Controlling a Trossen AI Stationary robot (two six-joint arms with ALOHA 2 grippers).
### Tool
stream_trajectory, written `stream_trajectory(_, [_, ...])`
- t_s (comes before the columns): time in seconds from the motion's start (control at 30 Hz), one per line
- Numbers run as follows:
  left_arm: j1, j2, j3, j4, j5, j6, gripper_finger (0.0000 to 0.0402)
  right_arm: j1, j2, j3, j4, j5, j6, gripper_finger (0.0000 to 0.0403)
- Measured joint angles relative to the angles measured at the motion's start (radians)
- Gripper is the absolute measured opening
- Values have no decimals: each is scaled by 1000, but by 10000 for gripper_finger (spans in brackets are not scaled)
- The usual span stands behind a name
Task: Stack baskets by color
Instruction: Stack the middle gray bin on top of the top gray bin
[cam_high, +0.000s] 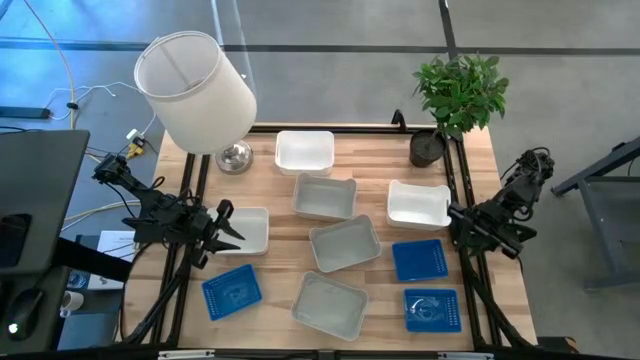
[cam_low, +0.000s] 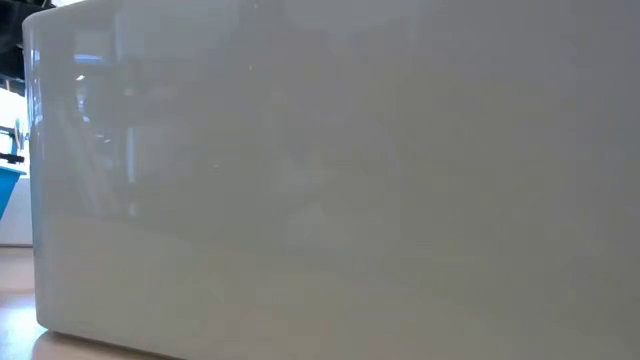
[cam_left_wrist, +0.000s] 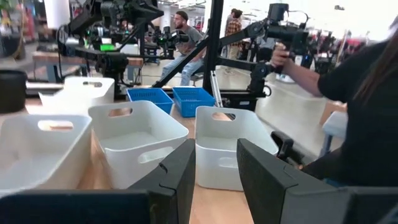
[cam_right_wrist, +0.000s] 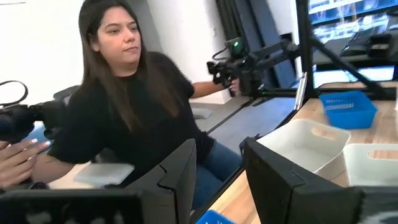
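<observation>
Baskets lie unstacked across your desk (cam_high: 380, 195), all nine apart from one another. Three white baskets: one at the far middle (cam_high: 304, 152), one toward the right (cam_high: 418, 203), and one at the left edge (cam_high: 250, 228), just in front of your left gripper (cam_high: 228, 228). Three translucent grey baskets (cam_high: 345, 243) run in a line down the middle. One blue basket (cam_high: 231, 291) sits near left, and two more blue baskets (cam_high: 417, 260) sit near right, one behind the other.

Your left gripper's fingers (cam_left_wrist: 180, 180) stand parted with nothing between them, pointing level, well above the white basket, toward the middle of the desk. Your right gripper (cam_high: 462, 222) hovers at the desk's right edge, just beside the right white basket; its fingers (cam_right_wrist: 177, 177) are likewise parted and empty.

A big lampshade (cam_high: 195, 90) stands at the far left, a plant (cam_high: 460, 90) at the far right. A person (cam_right_wrist: 124, 118) sits beyond the desk.
</observation>
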Motion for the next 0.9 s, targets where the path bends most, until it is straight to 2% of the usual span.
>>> stream_trajectory(0.3, [0,0,0,6,0,-56,106,0,0,0,60,184,31,124])
stream_trajectory(0.57, [0,0,0,6,0,-57,106,0,0,0,155,392,-152,124])
stream_trajectory(0.9, [0,0,0,6,0,-57,106,0,48,-1,326,593,-247,124])
